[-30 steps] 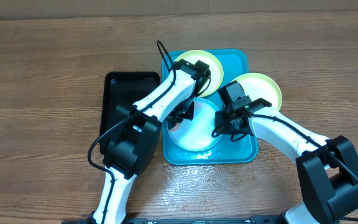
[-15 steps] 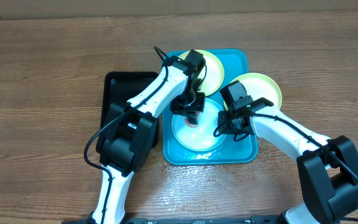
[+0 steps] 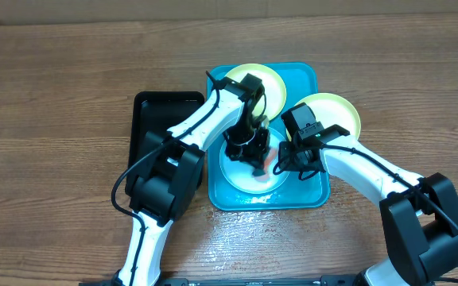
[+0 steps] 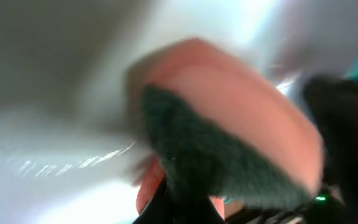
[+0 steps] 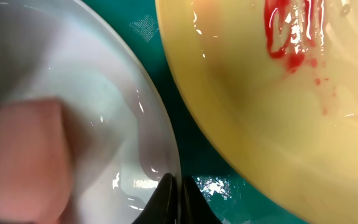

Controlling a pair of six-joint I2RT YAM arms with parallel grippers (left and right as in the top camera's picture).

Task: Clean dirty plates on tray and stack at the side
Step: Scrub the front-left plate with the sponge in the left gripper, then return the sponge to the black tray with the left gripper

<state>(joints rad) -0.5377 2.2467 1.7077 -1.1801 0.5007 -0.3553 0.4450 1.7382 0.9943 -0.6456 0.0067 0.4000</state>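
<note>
The turquoise tray (image 3: pixel 307 81) holds a wet white-centred plate (image 3: pixel 241 178) at its front and a pale yellow-green plate (image 3: pixel 267 78) at its back. A third plate (image 3: pixel 336 115), smeared with red sauce (image 5: pixel 284 31), rests over the tray's right rim. My left gripper (image 3: pixel 254 151) is shut on a pink sponge with a dark green scrub face (image 4: pixel 229 143) and presses it on the front plate (image 4: pixel 55 180). My right gripper (image 5: pixel 178 190) is shut on that plate's right rim (image 5: pixel 157 124). The left wrist view is blurred.
A smaller black tray (image 3: pixel 165 119) lies just left of the turquoise tray, under the left arm. Water glistens on the wooden table (image 3: pixel 237 226) in front of the tray. The right arm crosses the table at the front right.
My left gripper has swept the sponge across the front plate, from its far left part to the right and nearer. The right gripper has held the plate rim still.
</note>
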